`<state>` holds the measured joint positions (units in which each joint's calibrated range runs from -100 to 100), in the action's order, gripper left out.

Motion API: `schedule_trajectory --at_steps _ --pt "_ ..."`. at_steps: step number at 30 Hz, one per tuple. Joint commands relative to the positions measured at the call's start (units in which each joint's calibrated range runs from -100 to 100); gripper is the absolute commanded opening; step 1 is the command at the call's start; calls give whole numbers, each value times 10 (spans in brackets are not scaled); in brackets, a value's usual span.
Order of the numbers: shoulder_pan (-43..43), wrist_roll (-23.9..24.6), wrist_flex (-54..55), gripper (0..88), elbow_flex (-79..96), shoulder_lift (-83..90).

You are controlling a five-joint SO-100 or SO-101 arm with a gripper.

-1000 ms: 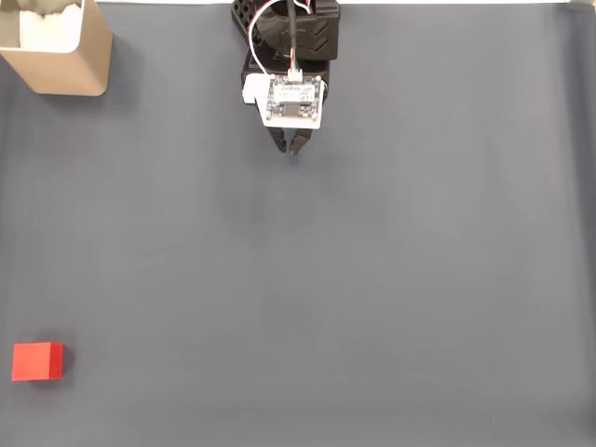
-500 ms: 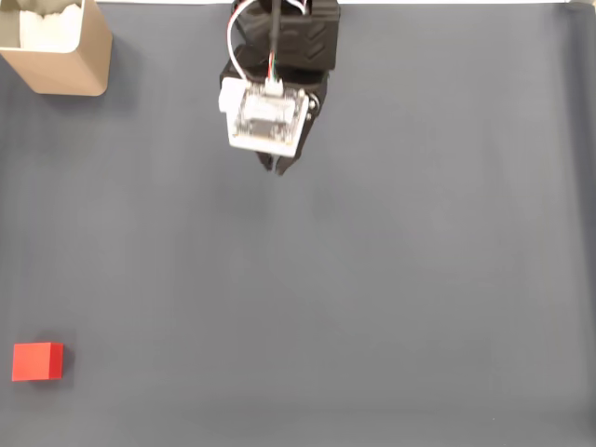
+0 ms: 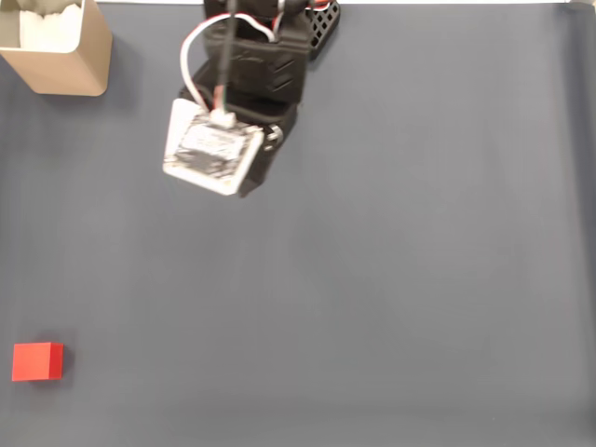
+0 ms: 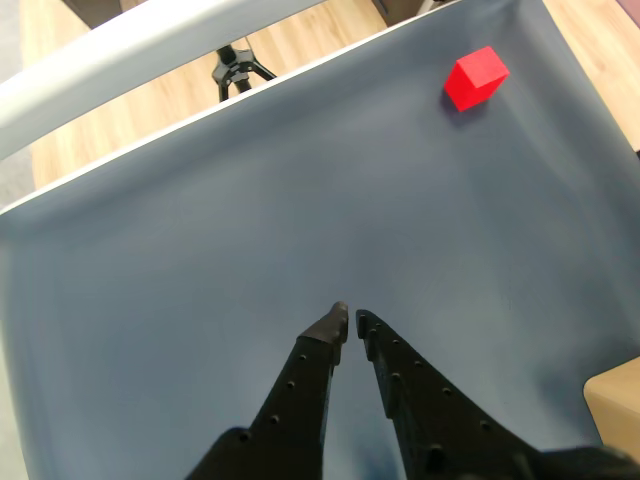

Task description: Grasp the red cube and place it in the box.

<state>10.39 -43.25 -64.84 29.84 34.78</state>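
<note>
End effector (image 4: 348, 318) closed, empty

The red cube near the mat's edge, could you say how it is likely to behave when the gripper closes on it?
The red cube has flat faces and sharp edges, so it will probably sit still rather than roll. It looks rigid, so it should not deform. Being small, it is likely light and may slide on the smooth grey mat if nudged off-centre.

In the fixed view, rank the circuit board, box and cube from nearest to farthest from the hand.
1. Circuit board, right over the hand.
2. Box, top left corner.
3. Cube, bottom left, farthest.
</note>
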Motion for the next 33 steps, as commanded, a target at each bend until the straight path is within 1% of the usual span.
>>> schedule_trajectory --at_steps 1,8,17,22,33 --pt "29 0 -11 0 -88 -38" --pt "68 -1 -16 0 -186 -116" --pt "116 -20 -2 2 -321 -244" --pt "133 -29 -1 9 -413 -323" --pt "165 -45 40 31 -545 -456"
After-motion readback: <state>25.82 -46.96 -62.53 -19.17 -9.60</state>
